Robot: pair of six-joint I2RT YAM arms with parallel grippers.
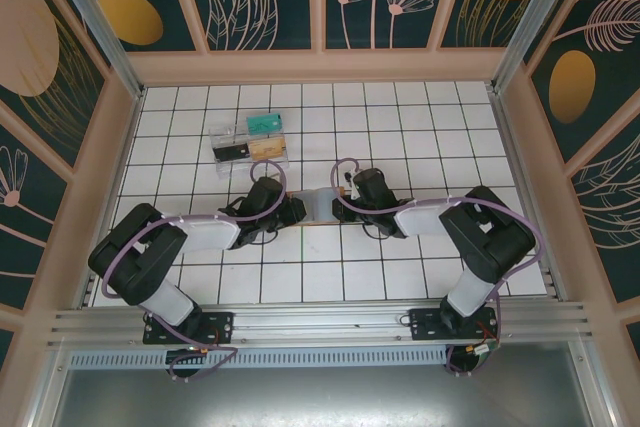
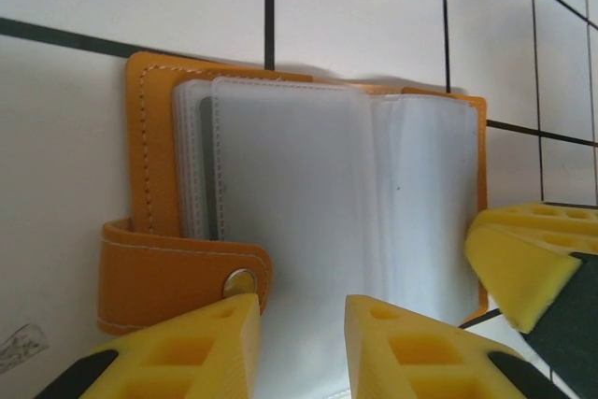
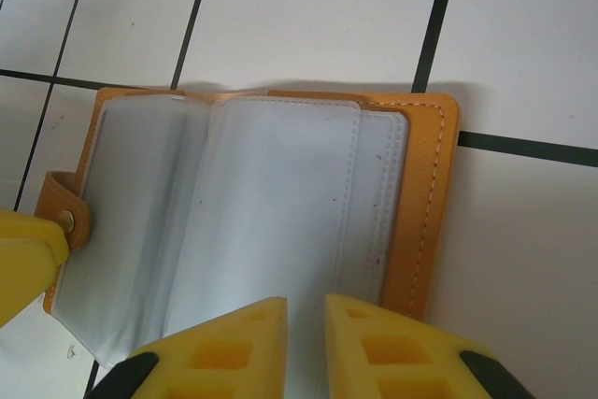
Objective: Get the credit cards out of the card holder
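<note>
Starting on your left, the left gripper [image 1: 291, 210] sits low over the tiles. Its yellow pads are parted and the edge of a clear sleeve [image 2: 280, 184] lies in the gap, so it's released and clamping nothing.

Across to the middle, the card holder [image 1: 322, 205] lies open and flat right between your two grippers, orange cover down. Its spread width runs left to right, from one arm to the other, and the snap strap [image 2: 173, 273] is flapped out on the left-arm side.

Over on your right, the right gripper [image 3: 306, 348] sits at the opposite half, pads nearly together at the sleeve edge. You cannot tell whether it's pinching the plastic.

Both arms are equally near, one per half. My read: your next move turns on pinning one half while the other leafs the pages.
</note>
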